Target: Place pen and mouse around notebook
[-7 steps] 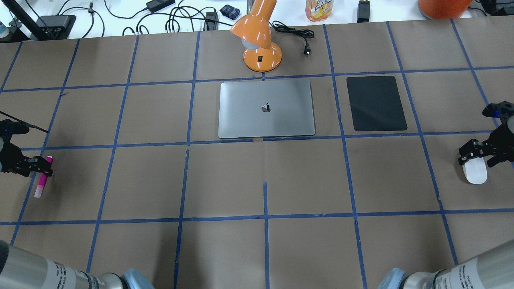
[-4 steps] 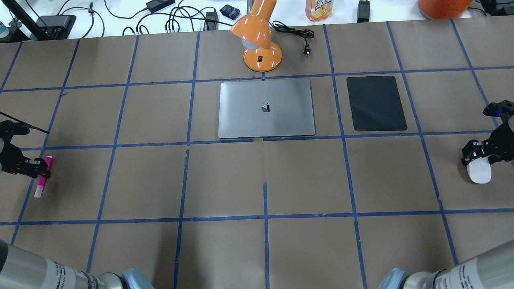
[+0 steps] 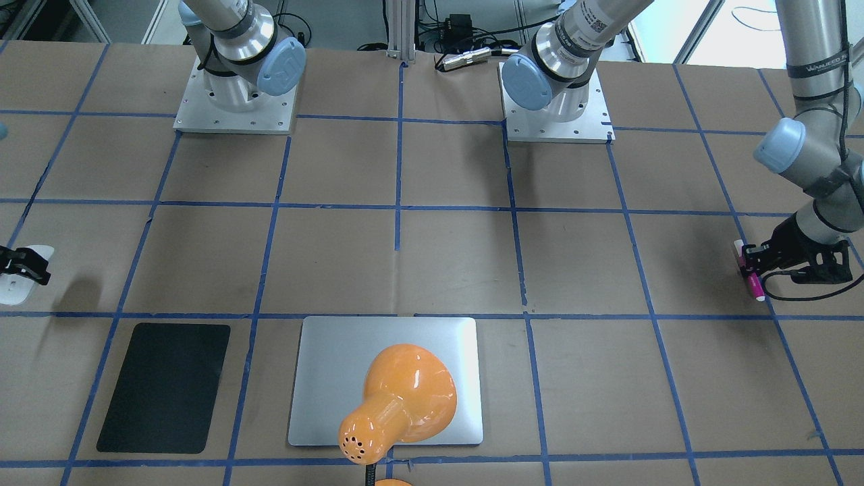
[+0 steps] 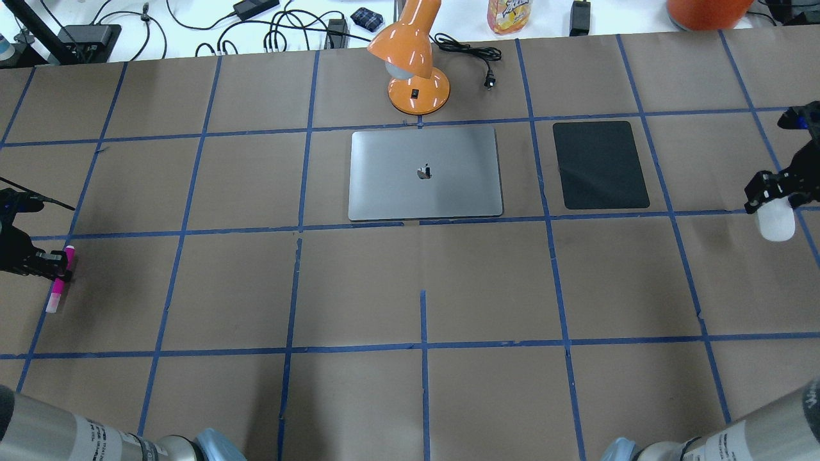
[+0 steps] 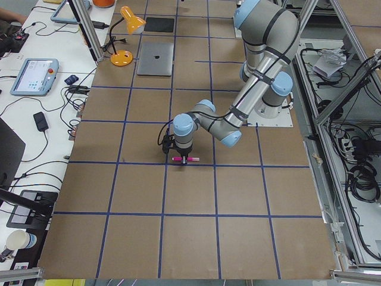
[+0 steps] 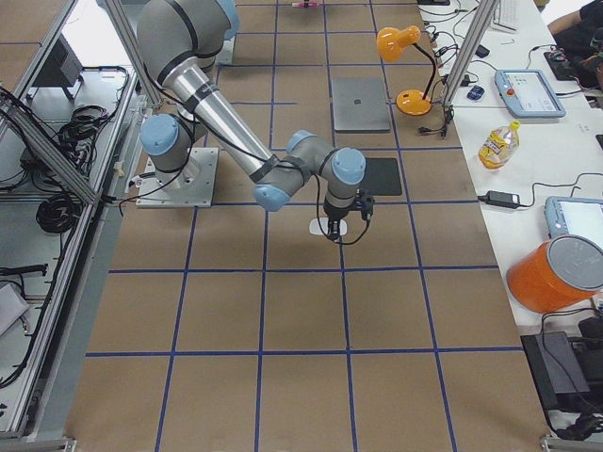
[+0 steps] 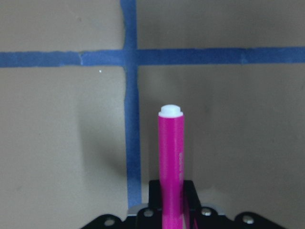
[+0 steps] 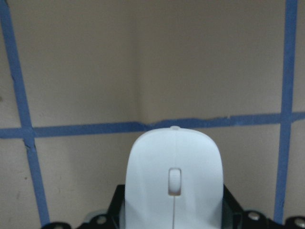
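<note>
The pink pen [image 4: 56, 289] lies crosswise in my left gripper [image 4: 61, 269], which is shut on its middle at the table's far left edge. The left wrist view shows the pen [image 7: 171, 152] pointing away from the shut jaws, white tip forward. At the far right, my right gripper [image 4: 772, 195] is shut on the white mouse [image 4: 776, 225]. The mouse [image 8: 174, 176] fills the lower part of the right wrist view and seems held just off the paper. The silver notebook [image 4: 424, 173] lies flat at mid-table, far from both grippers.
A black mat [image 4: 600, 164] lies to the right of the notebook. An orange desk lamp [image 4: 413, 64] stands just behind the notebook, its cord trailing right. Cables, a bottle and an orange tub sit on the white bench beyond the table's far edge.
My right gripper has carried the mouse away from the robot, toward the black mat's row. My left gripper, with the pen in it, has stayed in place.
</note>
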{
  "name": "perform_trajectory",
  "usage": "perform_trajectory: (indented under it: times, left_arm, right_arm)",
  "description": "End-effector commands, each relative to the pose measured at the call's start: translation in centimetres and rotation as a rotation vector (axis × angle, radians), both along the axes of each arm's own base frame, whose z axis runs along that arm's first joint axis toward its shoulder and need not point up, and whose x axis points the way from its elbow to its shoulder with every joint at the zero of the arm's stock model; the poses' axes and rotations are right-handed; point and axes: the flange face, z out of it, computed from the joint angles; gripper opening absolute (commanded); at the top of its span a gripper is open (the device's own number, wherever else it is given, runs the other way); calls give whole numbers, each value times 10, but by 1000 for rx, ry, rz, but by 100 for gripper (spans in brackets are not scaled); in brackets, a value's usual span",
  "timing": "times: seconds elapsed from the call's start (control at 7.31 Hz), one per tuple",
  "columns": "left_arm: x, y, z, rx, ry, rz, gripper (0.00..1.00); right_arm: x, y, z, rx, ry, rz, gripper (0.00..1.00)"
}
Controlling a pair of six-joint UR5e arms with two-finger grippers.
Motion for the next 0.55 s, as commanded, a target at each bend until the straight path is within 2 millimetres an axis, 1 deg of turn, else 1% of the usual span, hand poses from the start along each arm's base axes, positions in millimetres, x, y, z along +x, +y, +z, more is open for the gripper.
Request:
perform_trajectory:
  times: [0.0,0.14,0.27,0.41]
  left_arm:
    - [-35,2,50,10,14,-6,0]
    - [-78,0,73,48,46,70,0]
    - [-123,-3,95,71,52,175,0]
    - [-170,-4,110,110,59,252,0]
  right_arm:
    - [56,-79,22,-15,14,71,59]
    - [111,-104,15,-21,15,70,59]
    - [143,-112,1,-7,9,18,59]
    - [163,-116,-13,-4,-37,-11,59]
